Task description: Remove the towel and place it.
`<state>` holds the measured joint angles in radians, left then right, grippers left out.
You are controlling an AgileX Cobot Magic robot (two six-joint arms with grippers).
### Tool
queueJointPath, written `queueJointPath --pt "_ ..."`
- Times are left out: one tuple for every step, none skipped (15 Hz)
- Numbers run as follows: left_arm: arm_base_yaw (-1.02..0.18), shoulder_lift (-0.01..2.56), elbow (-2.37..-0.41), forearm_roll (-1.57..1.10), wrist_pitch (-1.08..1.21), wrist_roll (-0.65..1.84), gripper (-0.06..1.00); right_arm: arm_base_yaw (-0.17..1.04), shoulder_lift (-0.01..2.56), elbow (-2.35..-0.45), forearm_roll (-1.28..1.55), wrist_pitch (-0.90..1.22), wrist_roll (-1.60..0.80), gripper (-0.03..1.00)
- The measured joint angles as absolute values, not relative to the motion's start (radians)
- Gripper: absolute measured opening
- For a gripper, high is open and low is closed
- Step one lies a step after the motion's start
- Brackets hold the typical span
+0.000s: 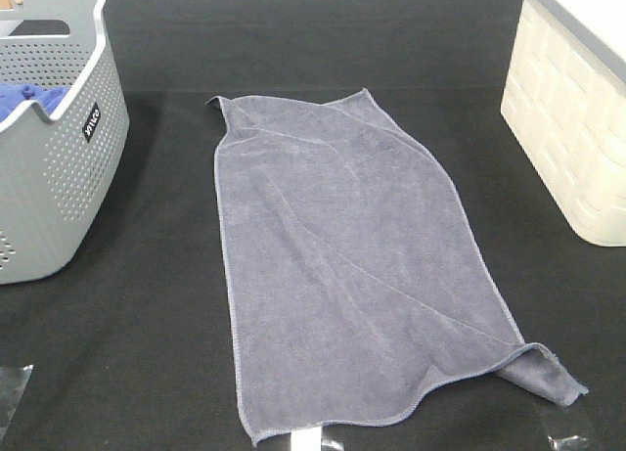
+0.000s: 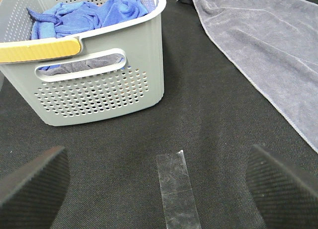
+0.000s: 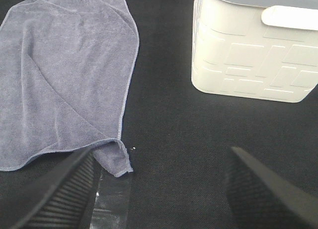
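One towel (image 1: 362,265), the largest thing before me, lies spread flat on the black table (image 1: 147,353) between two containers. To its left my grey basket (image 1: 59,177) holds bunched blue cloths (image 2: 94,15); the cream bin (image 1: 572,128) at right hides its inside. Both my left gripper (image 2: 159,184) and right gripper (image 3: 159,189) hang wide and empty.

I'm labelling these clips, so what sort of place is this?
Probably a laundry-sorting test bench: a black cloth-covered table with a grey perforated basket holding blue cloths, a cream bin, and a slate towel spread flat.
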<state>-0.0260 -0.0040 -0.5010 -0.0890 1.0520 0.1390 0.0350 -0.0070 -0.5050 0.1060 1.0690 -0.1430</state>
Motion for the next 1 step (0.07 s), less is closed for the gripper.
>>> queueJointPath --pt "-0.026 -0.004 -0.501 -0.089 1.052 0.139 0.92 0.035 -0.007 -0.505 0.106 1.069 -0.143 0.70"
